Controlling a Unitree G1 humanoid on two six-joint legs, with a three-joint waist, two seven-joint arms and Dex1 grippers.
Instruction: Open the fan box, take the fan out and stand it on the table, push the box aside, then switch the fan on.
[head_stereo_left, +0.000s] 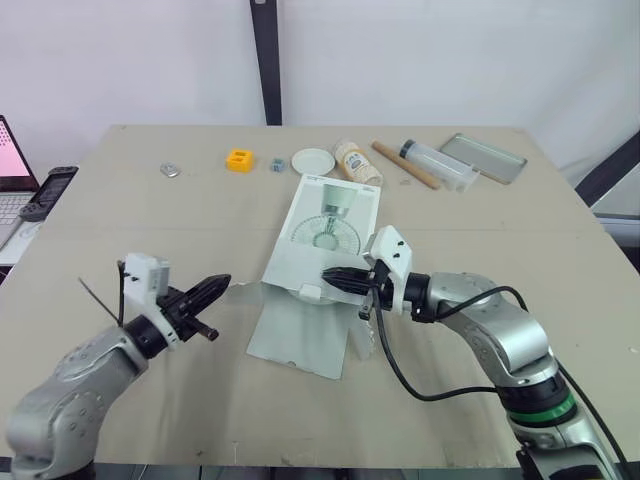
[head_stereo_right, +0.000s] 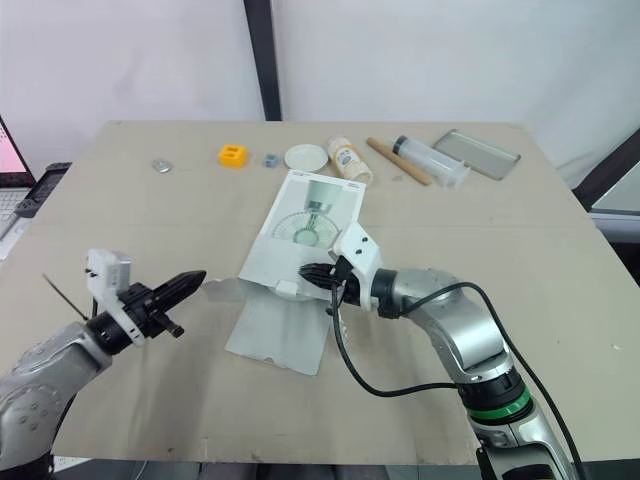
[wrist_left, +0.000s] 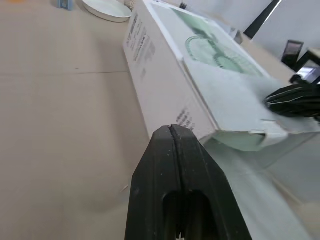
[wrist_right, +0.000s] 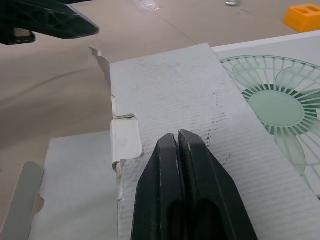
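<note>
Can't see the fan itself, just the drawing of it on the fan box (head_stereo_left: 325, 225). The box lies flat mid-bench (head_stereo_left: 150, 230), stretching away from the right pincer (head_stereo_left: 335, 277). Its near end is open, but that pincer and the top panel sit right over the mouth, so the inside is hard to make out. The right pincer's fingers are pressed together with nothing between them, tips over the top panel by the little tuck tab (wrist_right: 125, 140). Touching or just above, I can't tell. The big flap (head_stereo_left: 300, 335) lies folded out on the bench, between the two pincers. The left pincer (head_stereo_left: 215, 287) is closed up tight too and empty, tip aimed at the box's open corner, near it but apart.

Well beyond both pincers there's a row of stuff: yellow block (head_stereo_left: 239, 159), white dish (head_stereo_left: 312, 160), a jar (head_stereo_left: 357, 162) on its side, rolling pin (head_stereo_left: 405, 165), clear tube (head_stereo_left: 440, 165), metal tray (head_stereo_left: 483, 158). Out past the left pincer, a laptop (head_stereo_left: 10, 170) is cut off at the edge, with a dark handset (head_stereo_left: 48, 193) beside it.
</note>
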